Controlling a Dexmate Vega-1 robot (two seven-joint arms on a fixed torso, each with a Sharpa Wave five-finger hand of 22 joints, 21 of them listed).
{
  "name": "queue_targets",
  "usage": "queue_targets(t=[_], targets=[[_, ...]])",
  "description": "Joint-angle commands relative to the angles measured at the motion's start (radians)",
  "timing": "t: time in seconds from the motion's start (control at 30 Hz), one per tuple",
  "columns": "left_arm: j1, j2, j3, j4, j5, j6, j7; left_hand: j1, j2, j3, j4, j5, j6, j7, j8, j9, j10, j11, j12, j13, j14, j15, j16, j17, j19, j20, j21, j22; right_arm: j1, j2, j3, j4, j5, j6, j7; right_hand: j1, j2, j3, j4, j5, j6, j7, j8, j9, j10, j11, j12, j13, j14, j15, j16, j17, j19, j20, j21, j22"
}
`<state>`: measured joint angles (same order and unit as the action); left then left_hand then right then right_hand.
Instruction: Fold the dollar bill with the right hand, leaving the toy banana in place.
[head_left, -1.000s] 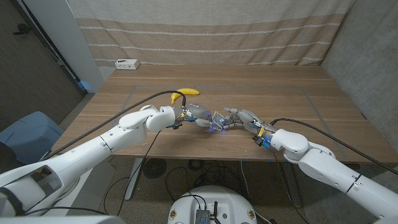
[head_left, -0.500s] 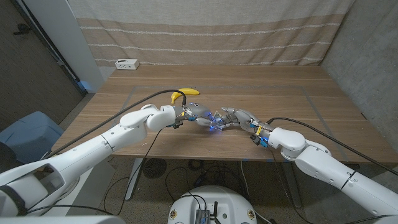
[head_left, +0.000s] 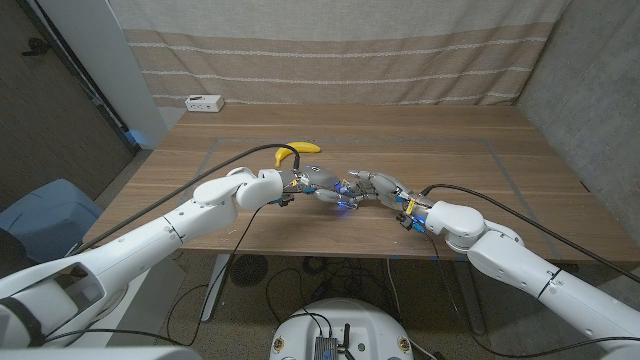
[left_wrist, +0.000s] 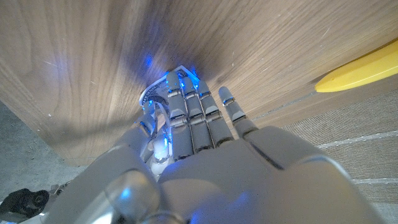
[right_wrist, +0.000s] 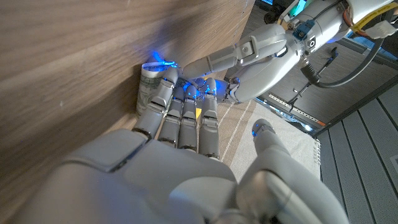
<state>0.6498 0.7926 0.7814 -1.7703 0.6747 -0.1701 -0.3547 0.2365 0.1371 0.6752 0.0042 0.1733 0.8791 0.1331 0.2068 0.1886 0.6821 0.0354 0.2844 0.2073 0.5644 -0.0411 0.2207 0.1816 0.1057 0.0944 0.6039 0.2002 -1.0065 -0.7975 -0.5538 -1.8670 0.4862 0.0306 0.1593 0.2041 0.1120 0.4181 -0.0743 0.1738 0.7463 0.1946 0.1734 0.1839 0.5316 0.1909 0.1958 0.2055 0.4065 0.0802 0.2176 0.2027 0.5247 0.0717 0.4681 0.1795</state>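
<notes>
Since a second ago, the right hand (head_left: 372, 186) has slid inward over the dollar bill (right_wrist: 149, 87), which is held up near the table's (head_left: 500, 190) front edge between both hands. Its fingers (right_wrist: 180, 115) are held up close to the paper. The left hand (head_left: 318, 186) holds the other end, fingers extended. Behind them, well apart, the toy banana (head_left: 298, 150) rests untouched.

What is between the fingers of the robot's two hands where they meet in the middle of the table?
A dollar bill is held between the fingers of the right hand and left hand, above the wooden table. A folded edge shows; the rest is covered. The toy banana lies apart, behind.
</notes>
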Motion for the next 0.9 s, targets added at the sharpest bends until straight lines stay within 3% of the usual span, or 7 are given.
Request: queue_targets(t=[0.03,0.4,0.63,0.9], targets=[[0.004,0.003,-0.002,-0.011,0.000,0.005,0.004,-0.010,-0.004,0.000,0.002,-0.004,-0.008,-0.012,-0.004,0.002,0.003,-0.002,-0.004,0.002,0.004,0.001,-0.008,-0.001,0.000,-0.003,0.003,0.000,0.049,-0.033,-0.038,-0.065,-0.084,-0.130,-0.016,-0.017,-0.003,-0.003,0.010,0.003,-0.014,0.007,0.002,0.004,-0.013,0.000,-0.003,0.000,-0.009,0.001,-0.004,0.004,-0.011,0.002,-0.007,0.001],[0.032,0.033,-0.043,-0.069,0.022,0.042,0.048,0.001,-0.028,-0.001,-0.028,-0.002,-0.028,-0.027,-0.011,0.002,0.000,0.001,-0.012,0.002,-0.003,0.011,-0.016,-0.004,0.004,0.000,0.004,-0.001,0.094,-0.048,-0.076,-0.091,-0.121,-0.270,-0.015,-0.035,-0.008,-0.012,0.020,0.005,-0.028,0.008,0.004,0.004,-0.022,0.000,-0.003,0.001,-0.017,0.006,-0.007,0.005,-0.018,0.003,-0.014,0.002],[0.071,0.069,-0.101,-0.140,0.034,0.086,0.101,0.016,-0.038,0.001,-0.057,0.000,-0.017,-0.025,-0.006,0.002,0.014,0.002,-0.012,0.003,0.021,0.014,-0.009,-0.003,0.008,0.009,0.004,-0.002,0.103,-0.044,-0.084,-0.089,-0.131,-0.293,-0.027,-0.047,-0.012,-0.019,0.025,0.006,-0.028,0.009,0.007,0.004,-0.021,0.001,-0.001,0.001,-0.017,0.008,-0.006,0.006,-0.017,0.004,-0.015,0.002],[0.131,0.115,-0.173,-0.236,0.065,0.139,0.171,0.011,-0.035,-0.009,-0.066,0.000,0.027,-0.015,0.010,0.005,0.051,0.008,-0.001,0.011,0.074,0.018,0.013,0.006,0.021,0.015,0.007,-0.002,0.122,-0.036,-0.097,-0.085,-0.144,-0.312,-0.026,-0.055,-0.014,-0.023,0.030,0.007,-0.028,0.009,0.009,0.004,-0.021,0.001,0.000,0.001,-0.015,0.009,-0.006,0.007,-0.017,0.007,-0.017,0.002]])
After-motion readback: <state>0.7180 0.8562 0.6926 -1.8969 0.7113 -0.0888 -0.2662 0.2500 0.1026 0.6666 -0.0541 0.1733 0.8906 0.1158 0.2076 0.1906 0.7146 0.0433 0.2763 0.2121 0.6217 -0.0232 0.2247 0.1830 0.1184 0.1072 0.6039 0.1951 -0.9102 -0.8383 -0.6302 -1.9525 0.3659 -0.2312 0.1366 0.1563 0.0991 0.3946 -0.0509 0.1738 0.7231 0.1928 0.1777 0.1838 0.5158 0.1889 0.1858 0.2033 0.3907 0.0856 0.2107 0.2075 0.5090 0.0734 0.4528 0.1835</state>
